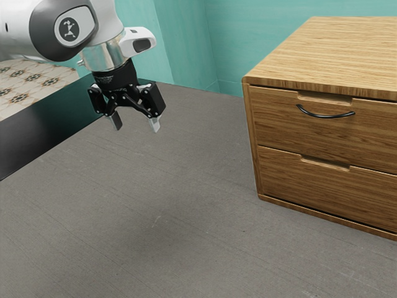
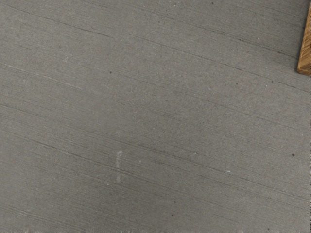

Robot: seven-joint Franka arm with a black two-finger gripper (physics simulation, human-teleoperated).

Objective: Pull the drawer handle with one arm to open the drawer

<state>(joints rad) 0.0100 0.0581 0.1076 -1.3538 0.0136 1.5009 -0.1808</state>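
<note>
A wooden cabinet [image 1: 329, 118] with two drawers stands on the grey floor at the exterior view's right. Its upper drawer [image 1: 310, 127] carries a dark curved handle [image 1: 325, 114] and sits flush with the front; the lower drawer [image 1: 322, 186] has only a recessed notch. My black gripper [image 1: 134, 124] hangs open in the air at the upper left, pointing down, well to the left of the cabinet and about level with the handle. Nothing is between its fingers. A corner of the cabinet [image 2: 305, 48] shows in the wrist view, over bare grey floor [image 2: 146, 121].
A teal wall [image 1: 248, 37] runs behind the cabinet. A dark ledge with patterned tiles [image 1: 25, 87] lies at the exterior view's far left. Grey floor [image 1: 155, 217] stretches between my gripper and the cabinet.
</note>
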